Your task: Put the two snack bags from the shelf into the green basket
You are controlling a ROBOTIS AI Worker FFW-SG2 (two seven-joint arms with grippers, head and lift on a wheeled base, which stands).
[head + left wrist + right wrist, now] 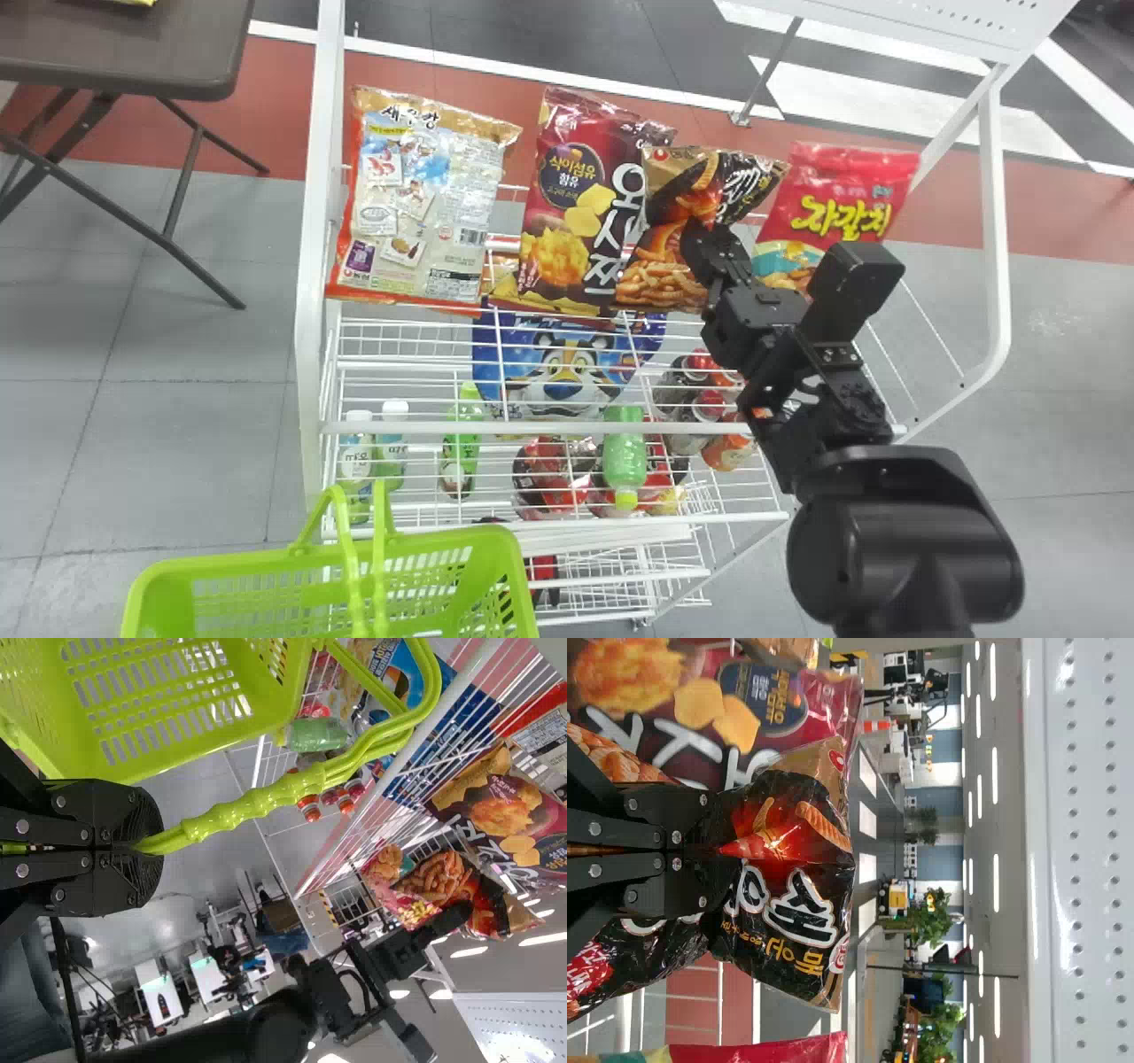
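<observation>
Nearest the camera, a thick black right arm (904,549) is angled over the white wire shelf (549,427), and there, a glossy black-and-orange snack bag (669,266) is pinched by the right gripper (702,248), fingers closed on its packaging. It's flanked by a maroon crisp bag (567,213) and a red snack bag (842,190). Down front, the bright-green plastic basket (443,542) is held by its looped handle (232,813), gripped between the left gripper's (146,846) closed fingers.

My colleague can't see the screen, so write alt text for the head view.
The robot's right claw grips a black snack bag between a maroon bag and a red bag on a white wire rack. A green basket sits at lower left, and bottles are on the rack's lower levels.
</observation>
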